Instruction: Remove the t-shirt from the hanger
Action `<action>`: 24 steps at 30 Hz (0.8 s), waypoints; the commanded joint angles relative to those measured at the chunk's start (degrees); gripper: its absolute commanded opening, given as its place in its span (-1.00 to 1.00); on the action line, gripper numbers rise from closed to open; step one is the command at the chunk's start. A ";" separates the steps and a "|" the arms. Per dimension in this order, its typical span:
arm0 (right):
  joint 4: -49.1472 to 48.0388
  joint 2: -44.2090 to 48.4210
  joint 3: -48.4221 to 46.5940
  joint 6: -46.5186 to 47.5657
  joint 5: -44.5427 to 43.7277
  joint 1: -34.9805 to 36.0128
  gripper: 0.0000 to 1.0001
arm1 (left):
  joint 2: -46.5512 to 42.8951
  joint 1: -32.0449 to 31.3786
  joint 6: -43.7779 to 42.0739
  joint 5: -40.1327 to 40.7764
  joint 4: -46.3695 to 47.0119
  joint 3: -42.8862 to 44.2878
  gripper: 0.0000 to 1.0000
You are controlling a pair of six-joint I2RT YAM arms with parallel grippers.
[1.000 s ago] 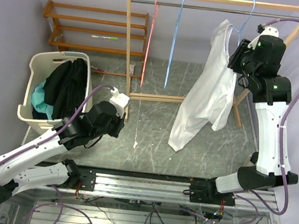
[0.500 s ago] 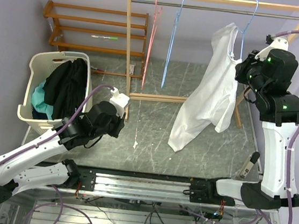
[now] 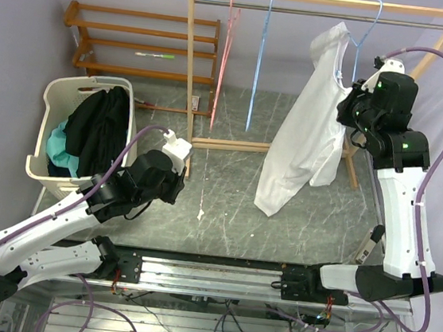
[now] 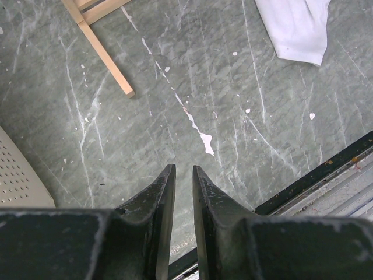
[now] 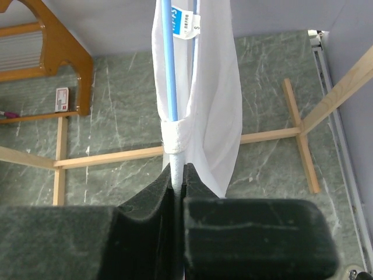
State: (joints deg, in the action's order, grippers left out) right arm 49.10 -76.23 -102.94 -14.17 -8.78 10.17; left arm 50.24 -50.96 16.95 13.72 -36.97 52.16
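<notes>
Just clamped in the right gripper (image 5: pixel 176 169): t-shirt (image 5: pixel 204 99) at the hanger (image 5: pixel 169 58); ready for pulling free; left gripper (image 4: pixel 183 169) slightly parted, empty.

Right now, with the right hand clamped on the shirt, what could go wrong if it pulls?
1. The right hand pinches the t-shirt shoulder right where the blue hanger arm ends; if the hanger is caught too, a pull could drag it off the rail.
2. The left hand hangs low over the floor, far away, so nothing steadies the hanger and it may swing.
</notes>
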 commanded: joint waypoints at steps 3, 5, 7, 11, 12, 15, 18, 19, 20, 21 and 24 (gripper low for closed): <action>-2.76 1.20 -1.09 1.40 -0.24 -0.28 -1.00 | -1.00 -0.19 0.32 0.40 0.28 1.13 -0.38; -4.00 1.99 -2.44 2.04 0.40 -0.27 -1.00 | -1.25 -0.19 0.45 0.59 0.15 1.26 -0.27; -6.03 2.97 -3.37 2.78 1.82 -0.31 -1.00 | -1.66 -0.23 0.46 0.43 0.23 1.28 -0.08; -9.24 3.91 -5.84 3.60 3.30 -0.21 -1.00 | -2.41 -0.20 0.54 0.29 0.32 1.26 0.16; -9.73 3.83 -6.47 3.70 3.77 -0.16 -1.00 | -2.57 -0.22 0.62 0.25 0.38 1.22 0.16; -11.38 3.94 -7.18 3.68 4.82 -0.21 -1.00 | -2.93 -0.21 0.54 0.12 0.49 1.10 0.16; -13.69 4.84 -6.37 3.41 5.78 -0.22 -1.00 | -3.48 -0.24 0.55 -0.14 0.54 1.15 0.16; -14.33 5.32 -6.07 3.24 5.97 -0.17 -1.00 | -3.82 -0.22 0.48 -0.38 0.60 1.12 0.16; -14.20 5.58 -6.02 3.07 6.17 -0.18 -1.00 | -4.22 -0.22 0.41 -0.59 0.79 1.06 0.17; -13.56 5.71 -6.44 2.92 6.69 -0.20 -1.00 | -4.71 -0.25 0.41 -1.05 0.95 1.08 0.18; -10.13 6.41 -6.88 2.67 8.76 -0.18 -1.00 | -6.42 -0.24 0.19 -1.94 1.36 0.93 0.23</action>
State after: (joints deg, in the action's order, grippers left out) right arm 43.20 -72.03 -108.20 -11.57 -3.27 10.20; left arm 46.24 -50.96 17.17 13.41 -37.10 52.16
